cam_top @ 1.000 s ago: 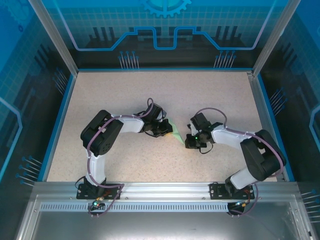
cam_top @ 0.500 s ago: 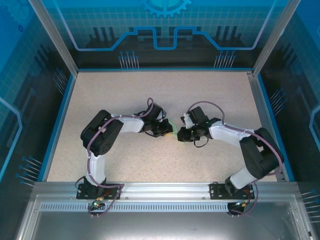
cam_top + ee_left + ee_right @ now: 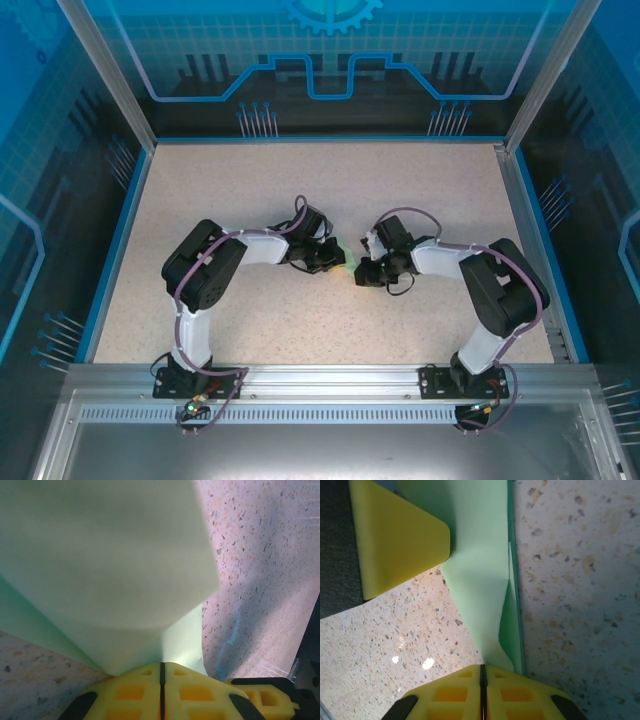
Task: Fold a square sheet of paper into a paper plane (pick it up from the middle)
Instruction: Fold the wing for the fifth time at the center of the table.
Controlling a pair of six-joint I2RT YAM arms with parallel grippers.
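Left gripper (image 3: 337, 259) is clenched on the green paper (image 3: 347, 263), and right gripper (image 3: 361, 273) is clenched on the same paper from the opposite side. The speckled beige table (image 3: 250, 180) lies under everything, with a blue border around it. In the top view the left arm (image 3: 205, 270) bends from its base toward the middle of the table, and the right arm (image 3: 495, 290) does the same from its side, so the two grippers meet very near to each other there. Between them only a small piece of the paper shows. In the left wrist view the paper (image 3: 110, 555) is wide and pale; it comes out from the closed yellow fingers (image 3: 135, 692) and has at least two layers, one over the other. In the right wrist view the paper (image 3: 475, 555) goes narrow into the closed fingers (image 3: 455, 695), with a darker folded strip along its right edge. One yellow finger (image 3: 395, 535) of the left gripper is against the paper at the upper left
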